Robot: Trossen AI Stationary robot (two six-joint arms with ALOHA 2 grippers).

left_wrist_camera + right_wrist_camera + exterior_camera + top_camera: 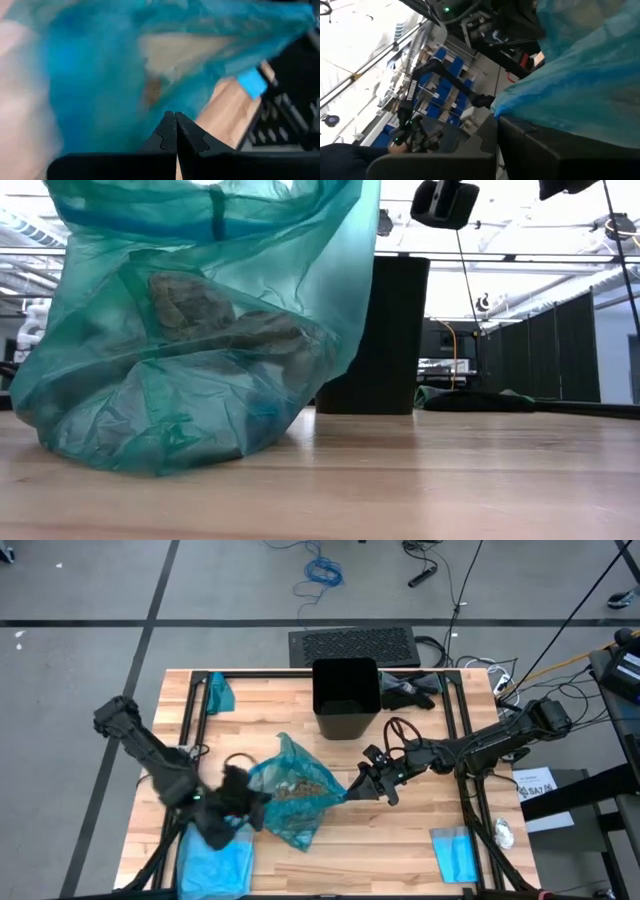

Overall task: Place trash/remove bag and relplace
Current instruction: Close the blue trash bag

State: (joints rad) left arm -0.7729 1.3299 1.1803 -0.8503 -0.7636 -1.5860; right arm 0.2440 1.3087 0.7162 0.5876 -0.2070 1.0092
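Note:
The teal-green bag [290, 795] sits mid-table, its bottom on the wood [170, 430] and its top drawn up out of the low view. Brown crumpled trash [298, 788] shows through the film [200, 310]. My left gripper [243, 802] is at the bag's left edge, shut, with the film right at its tips [175, 120]. My right gripper [362, 783] is shut at the bag's right edge. The black bin [346, 698] stands upright beyond the bag, near the far edge. My left gripper is shut at the bag's left rim [252, 790], coming slanted down from the table's left. Blur hides the exact contact in the wrist view. The bag's left side rises from the table [60, 240]. My right gripper pinches the bag's right rim [520, 107] between its two fingers, coming level from the table's right. How many layers it has does not show. The film spreads away from the fingers, and the bag's bottom rests on the table.
Paler sky-blue plastic bags lie at the near left [215, 860], the near right [455, 855] and the far left [220, 695]. A dark cloth [415, 688] lies right of the bin. A black frame [195, 710] borders the table. Bare wood lies near the bag [370, 840].

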